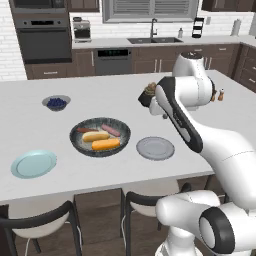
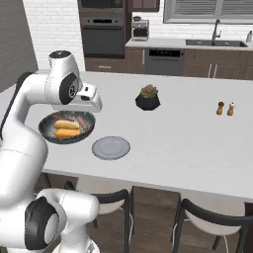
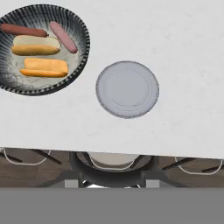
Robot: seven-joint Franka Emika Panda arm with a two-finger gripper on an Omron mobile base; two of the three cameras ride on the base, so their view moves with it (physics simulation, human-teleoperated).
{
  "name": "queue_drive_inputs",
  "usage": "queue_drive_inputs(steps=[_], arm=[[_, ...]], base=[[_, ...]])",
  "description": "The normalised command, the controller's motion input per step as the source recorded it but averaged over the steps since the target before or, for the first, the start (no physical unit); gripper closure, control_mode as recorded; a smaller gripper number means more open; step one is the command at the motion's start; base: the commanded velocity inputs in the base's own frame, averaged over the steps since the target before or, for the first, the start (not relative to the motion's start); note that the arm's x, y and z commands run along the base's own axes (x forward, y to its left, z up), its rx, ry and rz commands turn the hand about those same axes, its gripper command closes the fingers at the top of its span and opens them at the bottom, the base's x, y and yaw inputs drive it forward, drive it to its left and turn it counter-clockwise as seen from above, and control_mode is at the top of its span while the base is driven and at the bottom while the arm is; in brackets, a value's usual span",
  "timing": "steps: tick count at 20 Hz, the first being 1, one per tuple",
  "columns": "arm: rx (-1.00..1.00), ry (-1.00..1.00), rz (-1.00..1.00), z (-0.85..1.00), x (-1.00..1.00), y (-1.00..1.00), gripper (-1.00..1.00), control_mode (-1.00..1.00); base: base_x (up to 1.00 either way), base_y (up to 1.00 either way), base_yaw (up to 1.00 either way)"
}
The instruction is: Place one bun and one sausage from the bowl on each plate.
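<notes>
Two buns [image 1: 105,144] and two sausages [image 1: 111,130] are laid roughly along the worktop's [image 1: 210,95] near edge in the bowl [image 1: 124,136]; two plates [image 1: 155,148] are seen; the hand is apparently open, empty.

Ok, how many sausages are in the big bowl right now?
2. A red-brown sausage lies along the bowl's far rim; a pinkish sausage sits beside the paler bun. None looks hidden.
</notes>
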Motion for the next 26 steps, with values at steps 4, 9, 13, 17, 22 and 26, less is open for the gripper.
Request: queue_drive_inputs(steps=[4,9,13,17,22,26], arm=[[0.0,0.02,0.0,-0.01,0.0,0.04,-1.0,-1.0],[-0.03,0.06,0.15,-0.16,0.02,0.97,-1.0,-1.0],[-0.01,0.15,0.25,-0.1,0.09,0.99,-1.0,-1.0],[0.0,0.25,0.43,-0.09,-0.04,0.47,-1.0,-1.0],[0.0,0.24,0.51,-0.2,-0.12,0.17,-1.0,-1.0],[0.0,0.1,0.35,-0.34,0.3,0.34,-1.0,-1.0]], base=[[0.0,0.0,0.0],[0.0,0.0,0.0],[0.0,0.0,0.0],[0.0,0.0,0.0],[0.0,0.0,0.0],[0.0,0.0,0.0]])
